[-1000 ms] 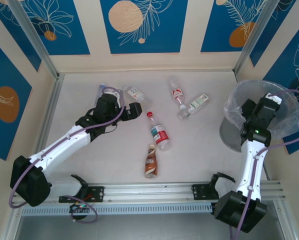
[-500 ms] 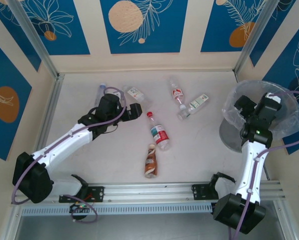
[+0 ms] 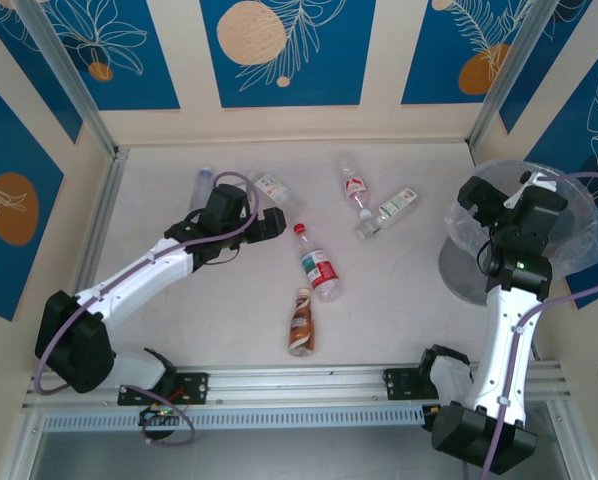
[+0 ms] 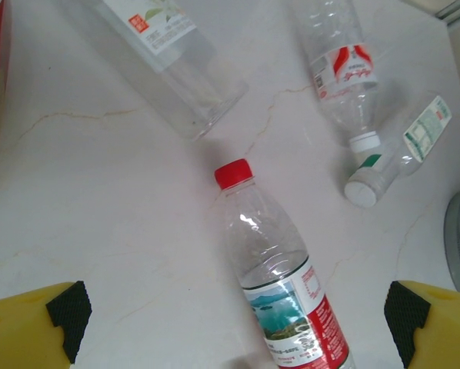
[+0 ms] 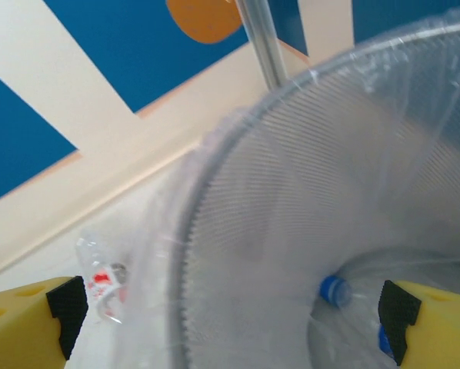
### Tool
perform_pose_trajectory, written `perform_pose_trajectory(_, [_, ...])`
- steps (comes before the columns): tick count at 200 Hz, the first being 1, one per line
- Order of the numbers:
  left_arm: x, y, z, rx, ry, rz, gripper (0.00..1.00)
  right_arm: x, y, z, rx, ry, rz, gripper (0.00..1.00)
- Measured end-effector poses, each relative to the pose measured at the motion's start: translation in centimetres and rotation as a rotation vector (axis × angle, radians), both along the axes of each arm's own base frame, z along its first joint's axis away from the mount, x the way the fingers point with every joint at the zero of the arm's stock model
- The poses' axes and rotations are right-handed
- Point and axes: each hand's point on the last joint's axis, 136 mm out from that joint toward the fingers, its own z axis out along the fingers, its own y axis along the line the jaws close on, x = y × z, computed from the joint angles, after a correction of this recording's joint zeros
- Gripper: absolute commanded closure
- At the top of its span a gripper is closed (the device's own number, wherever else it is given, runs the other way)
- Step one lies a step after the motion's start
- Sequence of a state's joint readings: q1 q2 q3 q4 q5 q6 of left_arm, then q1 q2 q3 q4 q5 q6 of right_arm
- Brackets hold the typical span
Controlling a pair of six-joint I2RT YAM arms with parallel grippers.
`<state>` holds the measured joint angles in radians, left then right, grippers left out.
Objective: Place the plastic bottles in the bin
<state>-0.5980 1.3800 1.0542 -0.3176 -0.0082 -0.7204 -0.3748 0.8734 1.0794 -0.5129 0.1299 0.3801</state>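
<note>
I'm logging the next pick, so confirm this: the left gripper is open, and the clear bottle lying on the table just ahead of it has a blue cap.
Not quite: the cap is red, not blue, as the left wrist view shows. The rest holds: the left gripper is open, and the clear bottle lies on the table just ahead of it.

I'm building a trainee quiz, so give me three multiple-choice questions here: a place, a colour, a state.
1. Where is the bin? A left B right C centre
2. Cap colour of the bottle in front of the left gripper? A red B green C black
3. Left gripper? A open B shut on a bottle C shut on the bag
Answers: B, the right gripper hangs over it; A, red cap in the left wrist view; A, fingers spread wide, touching nothing.
</note>
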Motion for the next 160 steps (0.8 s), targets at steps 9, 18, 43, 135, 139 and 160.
perform_pose_trajectory(9, [-0.1, 0.1, -0.6, 0.011, 0.02, 0.003, 0.01, 0.0, 0.7, 0.9, 0.007, -0.017, 0.019, 0.01])
perform_pose_trajectory(18, [-0.2, 0.1, -1.2, 0.02, 0.037, 0.004, 0.01, 0.0, 1.3, 1.6, 0.012, -0.03, 0.039, 0.01])
perform_pose_trajectory(43, [-0.7, 0.4, -2.1, 0.044, 0.073, 0.007, 0.01, 0.4, 3.9, 2.3, 0.037, -0.043, 0.126, 0.0])
perform_pose_trajectory(135, [-4.2, -1.4, -4.3, 0.165, 0.122, -0.006, 0.01, 1.4, 15.2, 1.8, 0.108, -0.022, 0.471, 0.0])
perform_pose_trajectory(139, [-4.4, -1.5, -4.3, 0.171, 0.12, -0.01, 0.01, 1.4, 15.6, 1.7, 0.11, -0.017, 0.484, 0.01])
perform_pose_trajectory(160, [-5.5, -2.5, -4.4, 0.191, 0.111, -0.031, 0.01, 1.6, 17.7, 1.2, 0.118, 0.003, 0.543, 0.0])
